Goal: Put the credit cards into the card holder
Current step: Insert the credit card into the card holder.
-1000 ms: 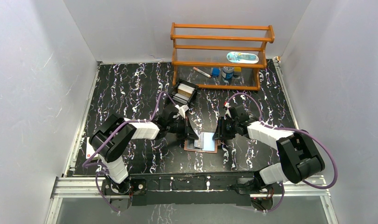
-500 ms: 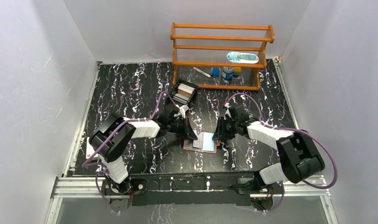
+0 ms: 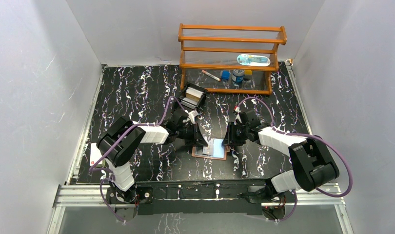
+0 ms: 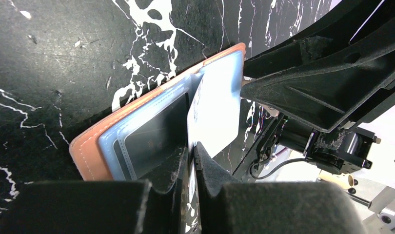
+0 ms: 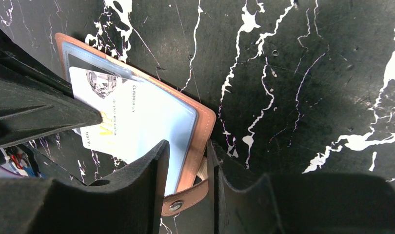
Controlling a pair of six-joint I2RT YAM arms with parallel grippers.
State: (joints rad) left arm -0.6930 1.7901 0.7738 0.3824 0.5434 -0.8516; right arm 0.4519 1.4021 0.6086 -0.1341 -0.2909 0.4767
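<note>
**DESK:** What does the left gripper [image 4: 191,152] hold?

**FIELD:** Its jaws are closed on the near edge of a white card [image 4: 214,114], which is tilted low. The rest of the card reaches out ahead of the fingertips, over the clear pocket [image 4: 154,139] of the card holder [image 4: 90,148]. The holder lies open on the table [image 4: 49,73], just ahead of and below the jaws. Whether the card's leading edge has entered the pocket cannot be told.

**DESK:** And the right gripper [image 5: 186,151]?

**FIELD:** Its jaws stand apart, astride the holder's leather edge beside the snap tab [image 5: 175,206]. It is not clear whether it pinches the leather or only pins it down.

**DESK:** How will the things handle?

**FIELD:** The card is likely light, stiff and slick. It should slide in edge-first but could swivel in a narrow pinch, so the middle of the trailing edge is the best place to hold it. The holder looks soft and floppy. Its pocket mouth may buckle, or the whole holder may skid, unless it is held down close to the opening.
</note>
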